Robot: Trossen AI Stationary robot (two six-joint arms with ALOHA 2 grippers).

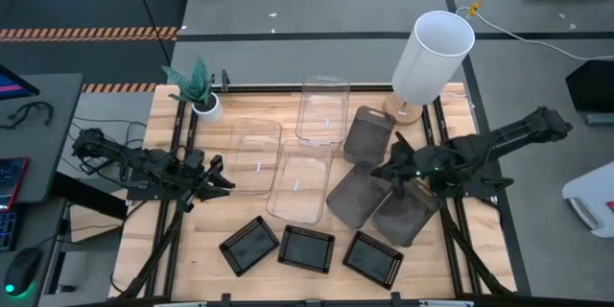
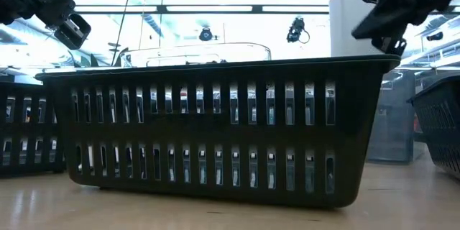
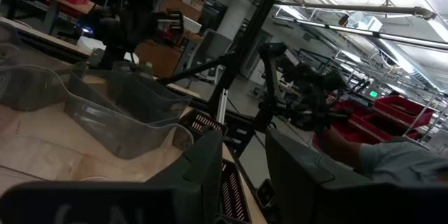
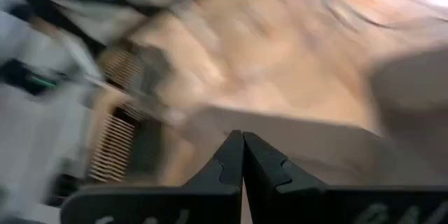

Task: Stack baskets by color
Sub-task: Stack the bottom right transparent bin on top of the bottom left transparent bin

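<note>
A wooden table [image 1: 144, 240] is seen from above, with nine baskets spread over it. Three clear baskets are grouped at the centre: one [image 1: 322, 107] towards twelve o'clock, one [image 1: 255, 156] to its lower left, and one [image 1: 302, 181] just below the middle, its edge touching the second.

Three smoky grey baskets lie towards three o'clock. One [image 1: 368, 135] sits just right of the clear group; the other two [image 1: 357, 196] [image 1: 403, 217] are set side by side below it, touching.

Three small black baskets are lined up along the six o'clock edge: left [image 1: 249, 246], middle [image 1: 306, 248] and right [image 1: 372, 257], each apart from the next. In the low view the middle one fills the foreground.

The left gripper [image 1: 219, 178] is held at nine o'clock, beside the clear basket there, its fingers [image 3: 203, 164] parted by a narrow gap with nothing between them.

The right gripper [image 1: 389, 171] is held at three o'clock above the grey baskets, its fingers [image 4: 227, 161] pressed together and holding nothing.

A white lamp shade [image 1: 433, 56] stands at one o'clock and a small potted plant [image 1: 200, 91] at eleven o'clock.
</note>
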